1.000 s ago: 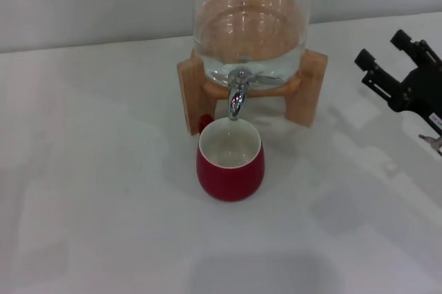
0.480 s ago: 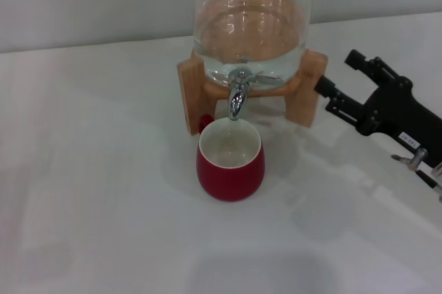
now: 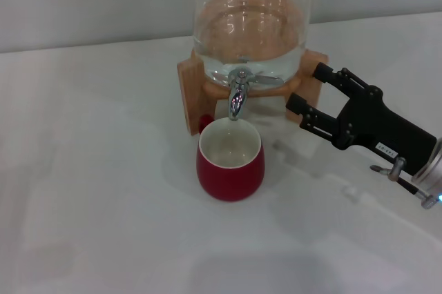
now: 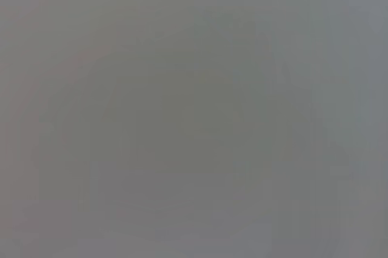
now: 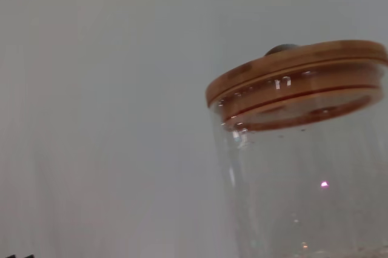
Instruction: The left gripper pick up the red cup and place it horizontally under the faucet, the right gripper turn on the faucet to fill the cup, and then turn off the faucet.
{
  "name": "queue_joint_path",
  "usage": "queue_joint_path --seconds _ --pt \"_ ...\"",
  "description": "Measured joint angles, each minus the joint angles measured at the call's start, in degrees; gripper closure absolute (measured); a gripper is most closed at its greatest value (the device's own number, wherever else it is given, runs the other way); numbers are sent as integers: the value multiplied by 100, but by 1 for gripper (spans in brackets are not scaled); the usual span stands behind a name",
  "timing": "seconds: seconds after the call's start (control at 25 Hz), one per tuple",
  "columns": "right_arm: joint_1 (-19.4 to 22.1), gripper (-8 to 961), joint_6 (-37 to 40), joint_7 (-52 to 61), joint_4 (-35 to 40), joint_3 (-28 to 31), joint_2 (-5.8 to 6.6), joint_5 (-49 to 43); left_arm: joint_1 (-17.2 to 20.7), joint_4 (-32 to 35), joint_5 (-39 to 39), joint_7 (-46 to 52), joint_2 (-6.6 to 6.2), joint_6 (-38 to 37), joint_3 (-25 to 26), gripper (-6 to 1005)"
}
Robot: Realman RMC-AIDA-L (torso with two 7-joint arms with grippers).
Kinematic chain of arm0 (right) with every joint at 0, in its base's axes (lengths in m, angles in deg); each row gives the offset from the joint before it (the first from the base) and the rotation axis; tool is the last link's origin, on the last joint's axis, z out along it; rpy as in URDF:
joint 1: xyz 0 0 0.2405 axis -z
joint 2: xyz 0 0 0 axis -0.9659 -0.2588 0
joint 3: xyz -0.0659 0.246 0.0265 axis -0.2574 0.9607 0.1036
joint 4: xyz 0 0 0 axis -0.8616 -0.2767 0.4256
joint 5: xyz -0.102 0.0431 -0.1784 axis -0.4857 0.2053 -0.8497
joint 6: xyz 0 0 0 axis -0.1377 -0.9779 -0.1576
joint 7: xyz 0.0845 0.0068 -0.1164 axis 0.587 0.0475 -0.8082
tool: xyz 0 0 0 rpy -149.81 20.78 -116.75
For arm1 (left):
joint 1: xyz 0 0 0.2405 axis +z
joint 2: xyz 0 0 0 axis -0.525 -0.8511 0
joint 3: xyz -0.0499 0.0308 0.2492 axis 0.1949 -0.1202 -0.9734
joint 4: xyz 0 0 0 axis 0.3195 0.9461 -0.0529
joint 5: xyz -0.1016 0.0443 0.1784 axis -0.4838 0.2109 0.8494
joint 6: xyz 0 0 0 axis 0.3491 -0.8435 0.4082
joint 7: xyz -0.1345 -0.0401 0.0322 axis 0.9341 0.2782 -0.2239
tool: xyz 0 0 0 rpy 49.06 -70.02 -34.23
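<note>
Red cup (image 3: 230,165) sits upright under faucet (image 3: 237,92), placement done. My right gripper (image 3: 308,96), fingers spread wide, nears the lever; faucet not yet opened.

glass jar (image 3: 250,25) top cut off, red cup (image 3: 230,164) handle mostly hidden

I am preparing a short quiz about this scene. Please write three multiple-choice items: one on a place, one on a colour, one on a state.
1. Where does the red cup stand?
A. under the faucet
B. on the jar's lid
C. behind the wooden stand

2. What colour is the cup inside?
A. black
B. white
C. blue

3. How are the right gripper fingers?
A. shut on the cup
B. shut on the faucet
C. open, holding nothing

Answers: 1 A, the spout hangs over its mouth; 2 B, pale inner wall shows; 3 C, the fingers are spread beside the stand.
</note>
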Motion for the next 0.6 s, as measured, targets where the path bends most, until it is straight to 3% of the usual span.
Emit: queue_joint_path --seconds 0.6 --pt "-255 112 -174 123 103 -290 -17 -2 -28 3 2 0 0 0 -25 133"
